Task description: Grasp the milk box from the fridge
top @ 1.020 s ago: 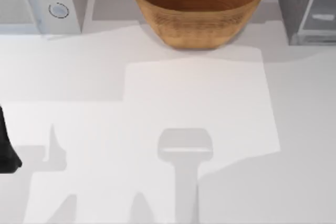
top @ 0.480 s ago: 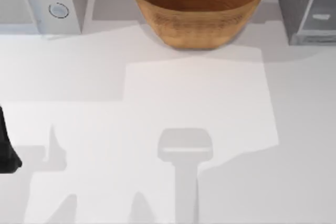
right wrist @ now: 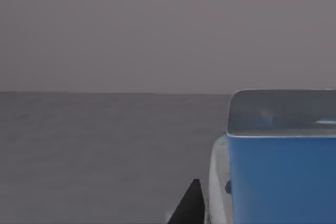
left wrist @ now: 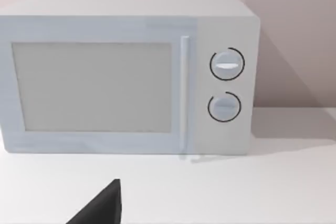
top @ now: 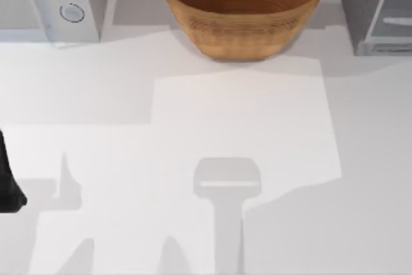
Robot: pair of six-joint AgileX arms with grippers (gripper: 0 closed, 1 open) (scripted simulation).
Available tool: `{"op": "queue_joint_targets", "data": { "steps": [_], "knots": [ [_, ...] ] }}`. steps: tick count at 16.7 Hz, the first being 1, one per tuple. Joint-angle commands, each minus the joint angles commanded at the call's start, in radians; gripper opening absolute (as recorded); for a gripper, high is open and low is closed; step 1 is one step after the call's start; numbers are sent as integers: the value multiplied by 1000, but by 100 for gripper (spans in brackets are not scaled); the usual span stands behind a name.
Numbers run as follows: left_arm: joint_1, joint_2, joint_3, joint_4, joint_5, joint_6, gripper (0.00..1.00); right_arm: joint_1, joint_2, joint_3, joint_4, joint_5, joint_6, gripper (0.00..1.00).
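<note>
- White tabletop fills the top view, with a brown ribbed wicker bowl at the back middle.
- At the back left stands a white appliance with two round knobs.
- At the back right sits the dark-grey speckled fridge with its pale front panel.
- The left arm is parked at the table's left edge; I cannot tell how its jaws stand.
- In the right wrist view, the small white milk box with a bright blue front sits very close, inside a grey interior.
- One dark fingertip of the right gripper shows just beside the carton; whether the jaws are apart or together cannot be told.
</note>
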Motion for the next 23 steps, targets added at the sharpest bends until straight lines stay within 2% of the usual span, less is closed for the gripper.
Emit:
{"op": "queue_joint_targets", "data": {
  "steps": [3,4,13,23],
  "knots": [
    [0,0,0,0,0,0,100,0,0,0,0,0,0,2],
    [0,0,0,0,0,0,100,0,0,0,0,0,0,0],
    [0,0,0,0,0,0,100,-3,-5,-1,-3,0,1,0],
    [0,0,0,0,0,0,100,-3,-139,-3,-134,-1,3,0]
  ]
}}
